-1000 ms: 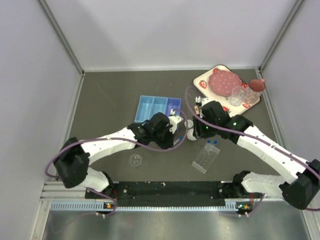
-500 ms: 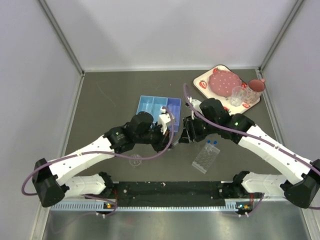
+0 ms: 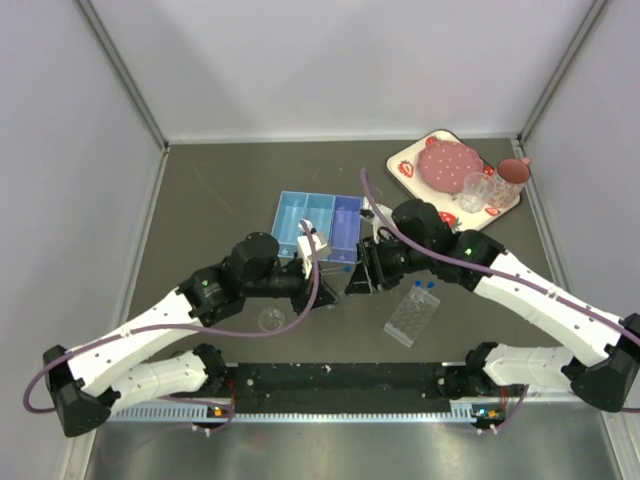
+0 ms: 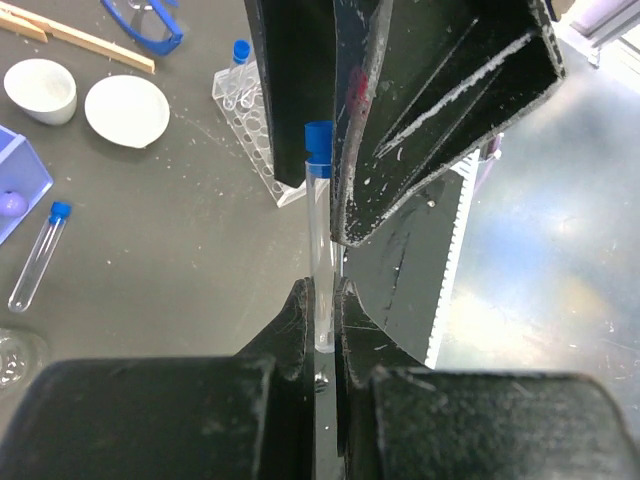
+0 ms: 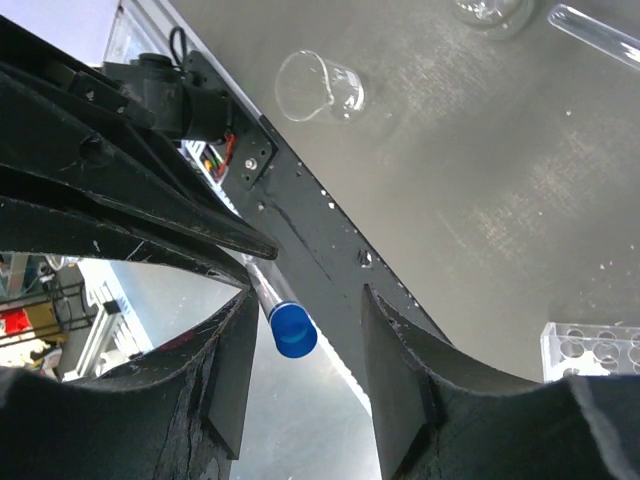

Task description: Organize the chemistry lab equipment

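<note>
**Grey booth, dark table (image 3: 220,200): left gripper (image 4: 320,295) clamped on a clear tube (image 4: 320,245)**

Pale, plain walls (image 3: 340,60) closed the booth on three sides, with metal frame strips running down the corners. The table was a matt charcoal sheet, flecked with pale specks and scuffs in the wrist views. A black rail (image 3: 340,378) ran along its near edge, where both arms were bolted. The two white arms reached inward and met over the middle of the surface.

At the far right corner sat a white strawberry-print tray (image 3: 408,158) carrying a pink plate (image 3: 449,163) and glasses. A blue compartment tray (image 3: 297,213) lay mid-table, just beyond the meeting grippers. The clear well rack (image 3: 408,320) lay nearer the rail under the right arm, with blue caps at its far end. A small clear dish (image 3: 271,320) rested on the table beside the left arm. The left wrist view also showed two white dishes (image 4: 126,110), thin wooden tongs (image 4: 80,38) and a second tube (image 4: 35,255) lying flat on bare surface.

The left gripper's jaws were pressed tight together on the tube's lower end, holding it off the table. The right gripper (image 5: 306,296) stood roughly half open, a finger on either side of the tube's blue cap (image 5: 292,331). A clear gap showed on one side, and it gripped nothing.
</note>
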